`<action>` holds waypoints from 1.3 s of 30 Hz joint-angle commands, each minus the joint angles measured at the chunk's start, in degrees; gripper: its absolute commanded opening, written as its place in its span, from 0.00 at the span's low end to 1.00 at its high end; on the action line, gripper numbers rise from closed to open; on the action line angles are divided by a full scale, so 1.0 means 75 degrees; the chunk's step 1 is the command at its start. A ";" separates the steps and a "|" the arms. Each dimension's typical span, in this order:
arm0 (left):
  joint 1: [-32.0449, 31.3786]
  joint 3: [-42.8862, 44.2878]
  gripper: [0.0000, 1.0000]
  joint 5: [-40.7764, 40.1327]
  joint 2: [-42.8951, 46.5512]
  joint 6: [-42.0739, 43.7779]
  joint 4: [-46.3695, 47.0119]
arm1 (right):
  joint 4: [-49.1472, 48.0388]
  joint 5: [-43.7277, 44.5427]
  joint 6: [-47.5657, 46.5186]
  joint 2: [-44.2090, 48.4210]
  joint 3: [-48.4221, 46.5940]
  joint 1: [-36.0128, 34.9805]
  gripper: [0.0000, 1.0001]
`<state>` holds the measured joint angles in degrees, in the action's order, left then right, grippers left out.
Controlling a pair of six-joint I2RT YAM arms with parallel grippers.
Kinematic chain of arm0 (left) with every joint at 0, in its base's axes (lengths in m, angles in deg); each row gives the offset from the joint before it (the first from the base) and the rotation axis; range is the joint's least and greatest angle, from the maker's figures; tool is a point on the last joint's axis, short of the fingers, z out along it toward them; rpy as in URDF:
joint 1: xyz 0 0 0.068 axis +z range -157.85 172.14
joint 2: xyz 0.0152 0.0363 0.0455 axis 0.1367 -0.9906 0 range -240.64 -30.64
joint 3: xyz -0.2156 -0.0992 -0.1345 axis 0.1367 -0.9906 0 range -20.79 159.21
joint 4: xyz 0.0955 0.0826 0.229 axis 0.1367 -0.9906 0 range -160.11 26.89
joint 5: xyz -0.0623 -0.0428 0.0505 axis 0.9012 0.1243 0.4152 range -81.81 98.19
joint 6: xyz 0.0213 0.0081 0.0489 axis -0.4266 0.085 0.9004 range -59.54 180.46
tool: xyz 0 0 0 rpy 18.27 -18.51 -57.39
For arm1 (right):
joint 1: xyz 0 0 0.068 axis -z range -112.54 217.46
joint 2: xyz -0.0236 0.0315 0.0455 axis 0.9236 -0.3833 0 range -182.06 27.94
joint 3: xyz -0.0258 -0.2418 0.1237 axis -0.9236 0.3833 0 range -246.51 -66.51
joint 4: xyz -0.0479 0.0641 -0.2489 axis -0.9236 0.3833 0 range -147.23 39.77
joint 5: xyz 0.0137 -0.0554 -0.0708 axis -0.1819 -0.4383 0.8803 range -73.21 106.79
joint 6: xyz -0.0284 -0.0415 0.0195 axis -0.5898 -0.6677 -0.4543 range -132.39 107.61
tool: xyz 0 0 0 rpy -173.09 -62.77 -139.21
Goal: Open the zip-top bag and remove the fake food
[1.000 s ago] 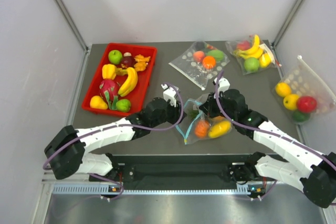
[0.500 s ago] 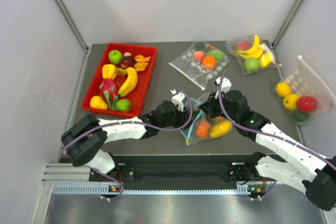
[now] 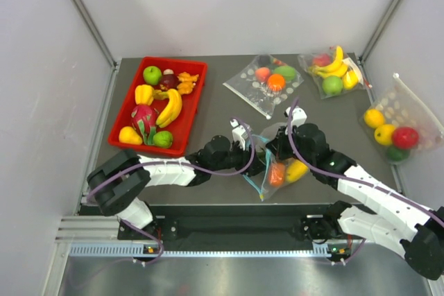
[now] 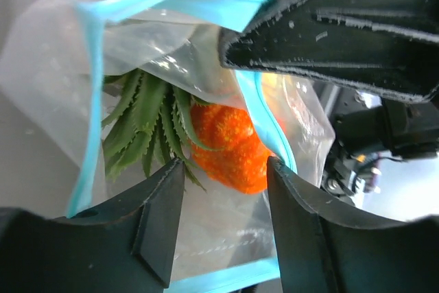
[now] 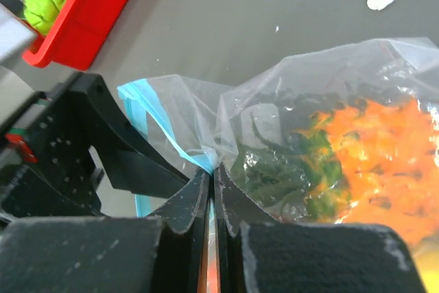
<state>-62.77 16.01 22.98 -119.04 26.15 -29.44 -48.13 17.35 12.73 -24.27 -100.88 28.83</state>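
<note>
- Two sets of jaws are brought together at the zip-top bag [image 3: 272, 161], which is found at the middle of the bench [image 3: 215, 102], near its front edge.
- The right jaws are pressed fully together on the bag's film, just beside the teal zip strip [image 5: 134, 101].
- The left jaws are held well apart, with bag film seen between them and nothing pinched.
- The fake food [image 4: 230, 149] is seen inside the bag, an orange pineapple with a green crown [image 4: 147, 125].
</note>
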 commanded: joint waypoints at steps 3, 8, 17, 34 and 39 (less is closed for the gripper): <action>-0.0283 -0.0020 0.59 0.0830 -0.0389 -0.0524 0.1639 | -0.0405 0.0277 0.0142 0.0011 0.0071 -0.0099 0.00; -0.0401 0.0051 0.61 0.0689 -0.0728 -0.0547 0.1839 | -0.0253 0.0312 0.0189 0.0105 0.0106 -0.0134 0.09; -0.0389 -0.0066 0.61 0.0360 -0.0834 -0.0488 0.1803 | 0.2147 0.2127 0.0667 0.1299 -0.0257 -0.0158 0.94; -0.0424 -0.0465 0.63 0.0314 -0.1080 -0.0547 0.2600 | 0.2889 0.2411 0.1876 0.1711 0.0925 -0.0228 0.91; -0.0482 -0.0348 0.64 0.0430 -0.1291 -0.0629 0.2810 | 0.2186 0.1965 0.1994 0.1489 0.1348 -0.0240 0.54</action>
<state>-65.87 13.10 25.30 -127.98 22.29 -15.03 -28.43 34.57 26.22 -12.01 -92.16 28.07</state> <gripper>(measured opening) 0.638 0.581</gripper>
